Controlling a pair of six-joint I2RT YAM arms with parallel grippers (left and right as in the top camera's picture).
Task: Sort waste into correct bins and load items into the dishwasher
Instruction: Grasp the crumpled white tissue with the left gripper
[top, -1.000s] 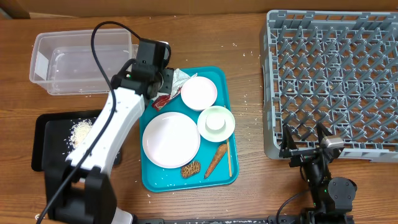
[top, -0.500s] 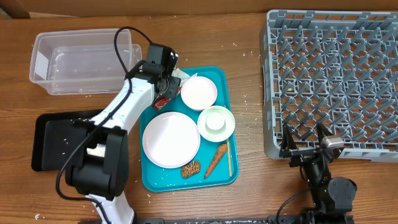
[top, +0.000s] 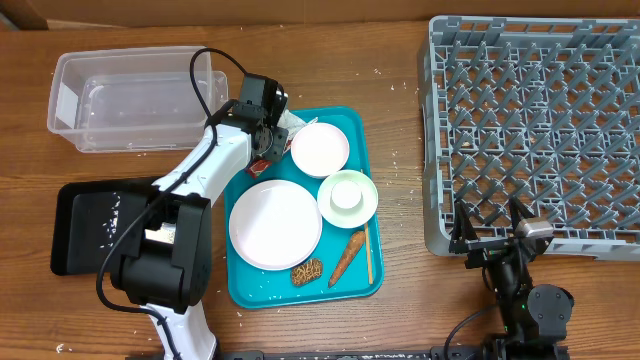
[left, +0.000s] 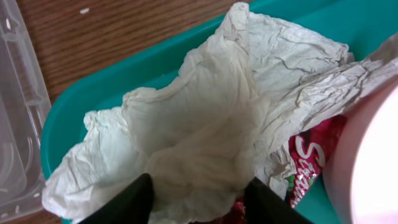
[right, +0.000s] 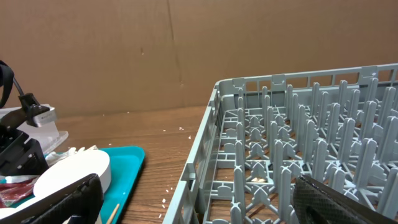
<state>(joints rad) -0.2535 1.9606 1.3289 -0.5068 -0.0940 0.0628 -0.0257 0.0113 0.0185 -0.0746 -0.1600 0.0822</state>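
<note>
A crumpled white napkin (left: 211, 124) lies in the back left corner of the teal tray (left: 68, 118), with a red-and-white wrapper (left: 308, 165) tucked under its right side. My left gripper (left: 200, 202) is down on the napkin, open, with a fold of paper bulging between its black fingers (left: 134, 199). From overhead, the left gripper (top: 268, 135) sits at that tray corner beside the napkin (top: 292, 122) and wrapper (top: 262, 160). My right gripper (right: 205, 205) rests open, with nothing in it, at the dish rack's (top: 540, 130) near left corner.
The teal tray (top: 368, 262) also carries a large plate (top: 275, 224), a smaller plate (top: 320, 149), a bowl (top: 348, 196), a carrot piece (top: 346, 255) and a brown lump (top: 306, 270). The clear tub (top: 130, 100) stands behind the black tray (top: 75, 225).
My left gripper has shifted slightly right and sunk onto the napkin at the tray corner, and the arm behind it has swung round. The right arm has stayed still.
</note>
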